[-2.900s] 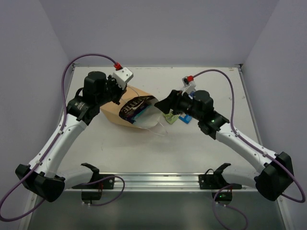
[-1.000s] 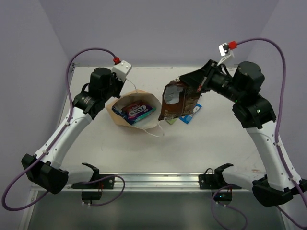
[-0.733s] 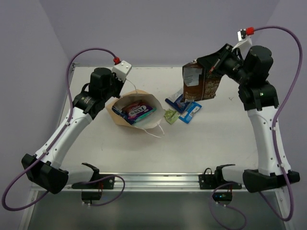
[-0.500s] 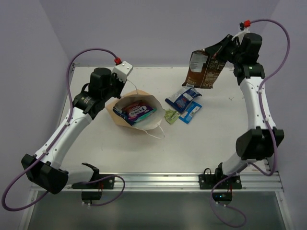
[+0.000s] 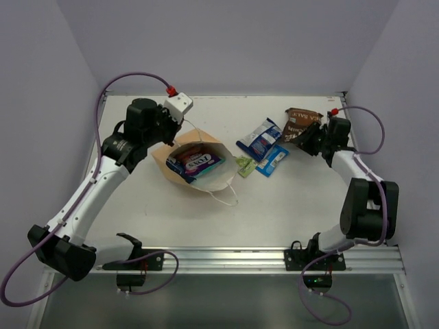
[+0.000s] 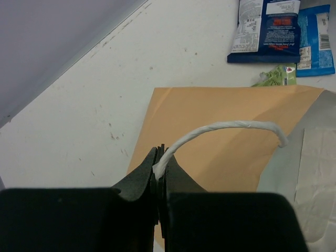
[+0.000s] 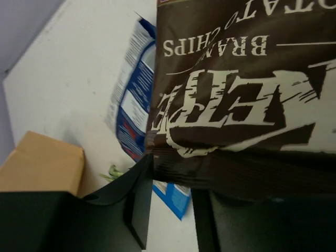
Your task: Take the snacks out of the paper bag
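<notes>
Left gripper pinches the white string handle of the tan kraft paper bag, purple and teal candy packets inside, mouth facing 4 o'clock, lying at 9 o'clock of the right gripper, whose jaws are opening, empty, beside the glossy brown chip bag.

The white counter fills the middle of the frame, lightly speckled with marks. At centre left the tan paper bag rests on it with its mouth open (one white string handle trails onto the surface below it). Just right of the bag lie a tiny green wrapper, a light-blue packet and a blue-white packet, close together. A brown chip bag lies at upper right.
</notes>
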You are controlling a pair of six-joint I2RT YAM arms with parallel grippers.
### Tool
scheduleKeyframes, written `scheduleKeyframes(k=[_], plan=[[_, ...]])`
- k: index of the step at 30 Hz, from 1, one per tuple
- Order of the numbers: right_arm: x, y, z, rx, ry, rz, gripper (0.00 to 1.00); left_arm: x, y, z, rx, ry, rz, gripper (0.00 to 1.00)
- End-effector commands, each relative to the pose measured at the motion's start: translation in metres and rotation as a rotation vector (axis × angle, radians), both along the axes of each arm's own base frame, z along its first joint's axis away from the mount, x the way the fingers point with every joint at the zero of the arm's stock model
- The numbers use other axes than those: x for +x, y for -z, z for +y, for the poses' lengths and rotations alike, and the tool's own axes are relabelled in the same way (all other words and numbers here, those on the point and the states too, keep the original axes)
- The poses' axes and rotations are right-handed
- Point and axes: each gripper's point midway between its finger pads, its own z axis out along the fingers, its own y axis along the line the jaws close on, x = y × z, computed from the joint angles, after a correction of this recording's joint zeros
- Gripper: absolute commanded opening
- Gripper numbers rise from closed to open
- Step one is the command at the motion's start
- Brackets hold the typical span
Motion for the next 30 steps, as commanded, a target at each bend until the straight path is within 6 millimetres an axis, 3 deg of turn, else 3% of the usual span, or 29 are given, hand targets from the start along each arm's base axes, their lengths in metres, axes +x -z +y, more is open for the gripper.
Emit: scheduleKeyframes(k=[1,4,5,6,8,9,12,15,19,21,23,26,30], plan=[[-0.04,0.001,-0.017,0.016,0.201,0.089,0.39,-0.007,-0.012,-0.001,0.005,0.043,-0.042,0.0],[-0.069,-0.014,-0.019,-0.017,0.248,0.098,0.52,-0.012,-0.007,-0.006,0.019,0.089,-0.036,0.0],[-0.074,-0.024,-0.015,-0.028,0.24,0.067,0.64,-0.013,-0.006,-0.006,0.027,0.098,-0.039,0.0],[-0.082,-0.05,0.001,-0.036,0.194,-0.018,0.69,-0.015,-0.003,-0.006,0.03,0.106,-0.036,0.0],[-0.091,-0.075,0.027,-0.077,0.086,-0.123,0.76,-0.018,0.0,-0.008,0.034,0.126,-0.034,0.0],[-0.102,-0.098,0.063,-0.088,-0.037,-0.218,0.77,-0.02,0.002,-0.008,0.035,0.132,-0.033,0.0],[-0.125,-0.129,0.128,-0.133,-0.309,-0.39,0.77,-0.022,0.005,-0.009,0.041,0.138,-0.025,0.0],[-0.144,-0.138,0.173,-0.105,-0.455,-0.394,0.77,-0.016,-0.001,-0.008,0.029,0.104,-0.024,0.0],[-0.158,-0.131,0.23,-0.046,-0.578,-0.372,0.73,-0.013,-0.006,-0.012,-0.002,0.096,-0.011,0.0],[-0.176,-0.134,0.264,-0.07,-0.677,-0.414,0.7,-0.011,-0.002,-0.015,-0.008,0.097,0.007,0.0],[-0.192,-0.121,0.292,-0.175,-0.812,-0.478,0.69,-0.008,-0.003,-0.016,-0.012,0.088,0.015,0.0],[-0.199,-0.11,0.312,-0.335,-0.94,-0.591,0.68,-0.005,-0.005,-0.015,-0.005,0.079,0.016,0.0],[-0.191,-0.107,0.324,-0.515,-1.055,-0.735,0.68,-0.003,-0.011,-0.013,0.001,0.068,0.0,0.0]])
